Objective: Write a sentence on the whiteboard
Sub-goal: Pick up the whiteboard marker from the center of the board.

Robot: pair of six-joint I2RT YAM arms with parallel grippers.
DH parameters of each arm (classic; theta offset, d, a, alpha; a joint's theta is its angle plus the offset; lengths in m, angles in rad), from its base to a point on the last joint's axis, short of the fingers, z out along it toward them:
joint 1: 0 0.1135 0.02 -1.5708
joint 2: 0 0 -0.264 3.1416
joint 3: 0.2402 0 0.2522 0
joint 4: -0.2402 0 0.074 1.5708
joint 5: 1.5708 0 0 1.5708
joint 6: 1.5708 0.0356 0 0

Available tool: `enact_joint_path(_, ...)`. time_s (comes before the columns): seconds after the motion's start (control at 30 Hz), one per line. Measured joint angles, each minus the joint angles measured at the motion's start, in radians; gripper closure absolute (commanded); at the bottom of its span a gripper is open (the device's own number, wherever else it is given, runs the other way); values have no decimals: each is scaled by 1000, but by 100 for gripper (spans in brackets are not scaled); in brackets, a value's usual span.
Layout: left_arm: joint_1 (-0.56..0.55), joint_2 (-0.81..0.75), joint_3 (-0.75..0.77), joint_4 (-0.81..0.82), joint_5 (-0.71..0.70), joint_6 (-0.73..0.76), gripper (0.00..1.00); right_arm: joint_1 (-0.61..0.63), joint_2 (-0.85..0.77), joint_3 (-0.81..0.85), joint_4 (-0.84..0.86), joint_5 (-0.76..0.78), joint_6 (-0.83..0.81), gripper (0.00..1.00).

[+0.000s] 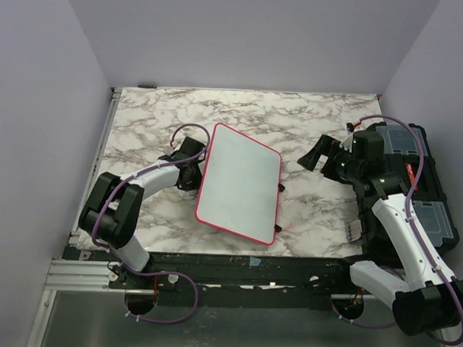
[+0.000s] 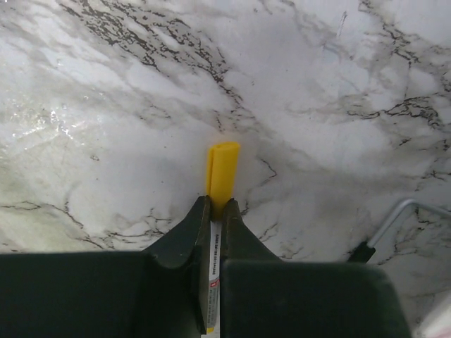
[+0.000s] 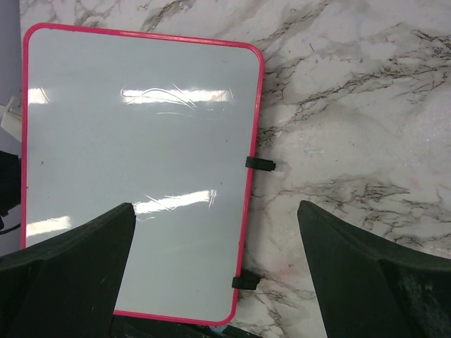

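from above, the whiteboard [image 1: 239,181] lay flat and askew on the marble table [image 1: 309,115], with the left gripper [image 1: 192,166] just beside its left edge and the right gripper [image 1: 321,156] apart to its right. the left wrist view showed jaws clamped on what looked like a yellow-capped marker [image 2: 223,169] over bare marble. the right wrist view showed fingers [image 3: 84,253] spread wide above the board's right edge.

bright even light, streaky glare across the whiteboard [image 3: 141,155]
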Motion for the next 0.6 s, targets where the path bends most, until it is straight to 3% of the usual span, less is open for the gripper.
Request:
enact_joint_path(0.33, 0, -29, -17, 0, -3, -13, 100, 0, 4, -5, 6, -13, 0, 0)
enact_joint_path(0.6, 13, -253, -33, -66, -34, -14, 100, 2, -11, -4, 68, -152, 4, 0)
